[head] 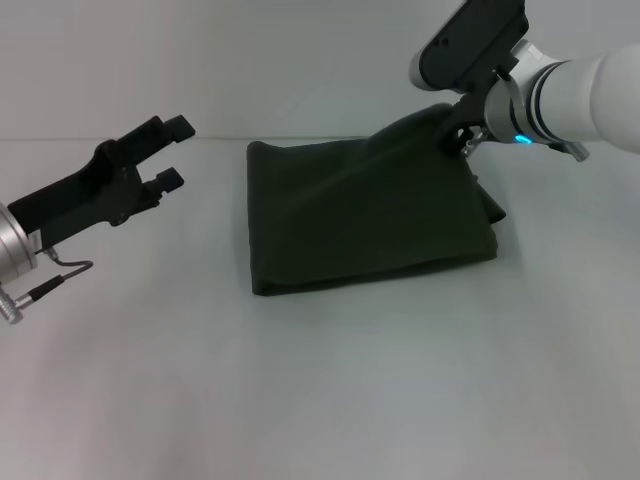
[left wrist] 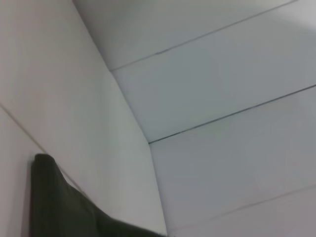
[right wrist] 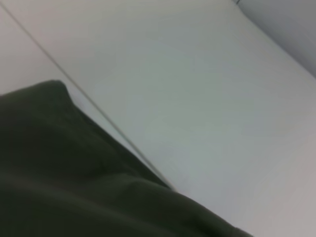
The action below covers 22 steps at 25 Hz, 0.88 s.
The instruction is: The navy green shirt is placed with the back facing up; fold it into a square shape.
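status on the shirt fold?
Left gripper open, off the shirt's left side, touching nothing. Right gripper at the navy green shirt far right corner, cloth lifted there. Shirt already roughly square. Nothing in the way.

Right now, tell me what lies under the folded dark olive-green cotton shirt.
The dark olive-green cotton shirt lies on the white table. Its layers hide anything beneath them.

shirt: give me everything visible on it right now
The navy green shirt is dark olive, soft matte cloth, already folded into a rough square with layered edges along its right side. No lettering shows. It lies flat on the white table except its far right corner, lifted at the right end effector, which seems to be pinching it. The left end effector hangs open, clear of its left edge.
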{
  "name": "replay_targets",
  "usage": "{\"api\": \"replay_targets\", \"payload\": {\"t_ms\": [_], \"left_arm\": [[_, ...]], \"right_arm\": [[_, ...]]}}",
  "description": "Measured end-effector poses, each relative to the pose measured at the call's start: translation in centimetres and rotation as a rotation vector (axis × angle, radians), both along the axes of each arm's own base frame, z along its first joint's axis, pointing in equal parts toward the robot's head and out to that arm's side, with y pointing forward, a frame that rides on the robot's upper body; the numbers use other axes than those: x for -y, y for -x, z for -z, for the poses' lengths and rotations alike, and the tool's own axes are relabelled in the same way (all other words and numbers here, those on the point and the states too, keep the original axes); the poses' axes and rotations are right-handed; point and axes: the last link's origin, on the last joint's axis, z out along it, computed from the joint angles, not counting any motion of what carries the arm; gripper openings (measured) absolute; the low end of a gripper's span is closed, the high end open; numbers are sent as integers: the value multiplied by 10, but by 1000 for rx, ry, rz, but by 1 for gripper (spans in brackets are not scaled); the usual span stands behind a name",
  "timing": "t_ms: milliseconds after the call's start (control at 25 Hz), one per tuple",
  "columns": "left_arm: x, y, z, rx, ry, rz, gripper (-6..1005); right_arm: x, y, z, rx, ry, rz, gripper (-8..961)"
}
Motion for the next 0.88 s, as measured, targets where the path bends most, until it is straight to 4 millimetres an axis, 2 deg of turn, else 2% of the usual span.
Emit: {"api": "replay_targets", "payload": {"t_ms": [120,360,520,640,720,880], "left_arm": [[0,1,-2,2,-9,-4,949],[0,1,-1,6,-8,-6,949],[1,1,1,8,-6,-5,949],[1,0,1,10,-5,-2,948],[1,0,1,12,-4,-1,948],[3,2,0,12,-6,-4,948]], "right_arm": [[1,-5,-3,11,8,32,11],[-4,-18,-17,-1,-41,109,238],[-13,-18,-39,-99,-116,169,430],[-14,-13,-60,-188,-144,224,456],[-9,-9,-67,-246,-109,259,474],[13,3,-53,-401,110,324,479]]}}
